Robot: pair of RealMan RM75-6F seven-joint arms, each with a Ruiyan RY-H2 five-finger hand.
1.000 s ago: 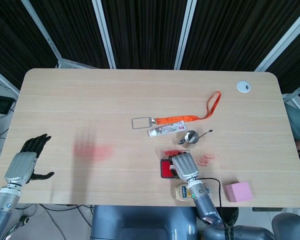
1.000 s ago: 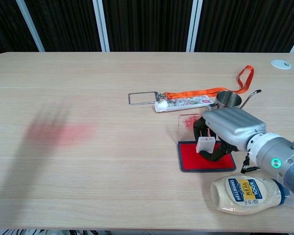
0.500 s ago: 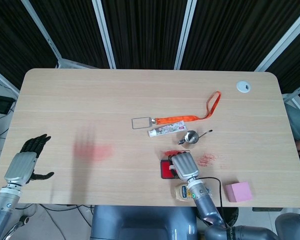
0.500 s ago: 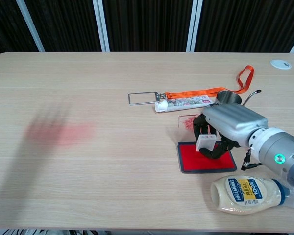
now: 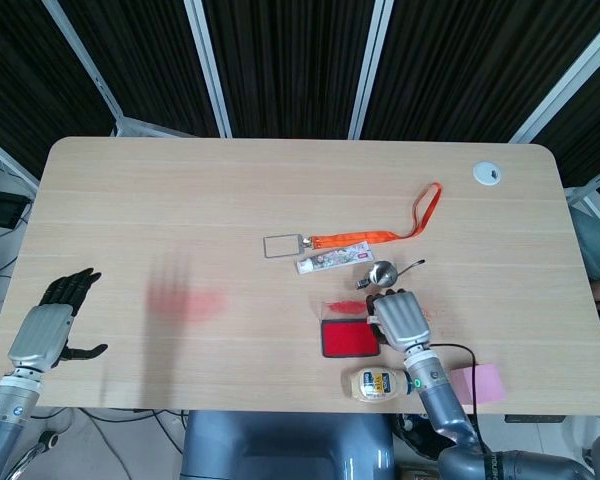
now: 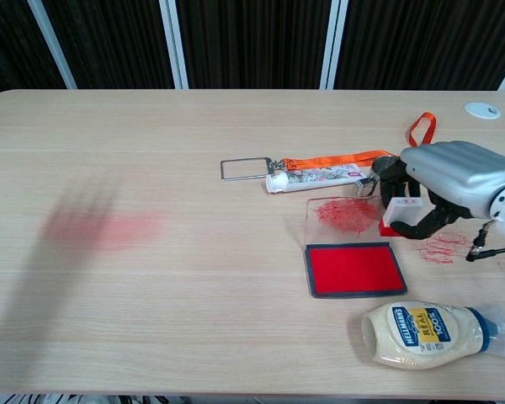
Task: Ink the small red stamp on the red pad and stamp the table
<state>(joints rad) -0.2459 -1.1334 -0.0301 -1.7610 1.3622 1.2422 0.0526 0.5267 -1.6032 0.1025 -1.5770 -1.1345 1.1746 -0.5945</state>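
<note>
Gripping the small red stamp point(image 6: 400, 215) in my right hand point(image 6: 449, 181), I had my fingers point(image 6: 432, 220) curled around its white body with the red base pointing down toward the table point(image 6: 194, 278). From the chest view the stamp sat just right of the red ink pad point(image 6: 354, 269) and off its surface, above the pale wood near a patch of red scribbled marks point(image 6: 443, 249); whether the base touched the wood I could not tell. A clear lid point(image 6: 343, 214) smeared with red ink lay just behind the pad, beside the stamp. A steel measuring cup point(image 5: 381, 273) stood just beyond my right hand, and farther back were a tube of toothpaste point(image 6: 316, 178) and an orange lanyard point(image 6: 353, 156) with a clear badge holder point(image 6: 243, 169). A mayonnaise bottle point(image 6: 429, 334) lay on its side near the front edge, in front of the pad. In the head view a pink block point(image 5: 484, 382) sat to the right of the bottle, partly hidden by my forearm. My left hand point(image 5: 47, 329) was at the far left edge of the table, well apart from everything, fingers spread and holding nothing. A faint red smudge point(image 6: 109, 227) showed on the wood between that hand and the pad.
</note>
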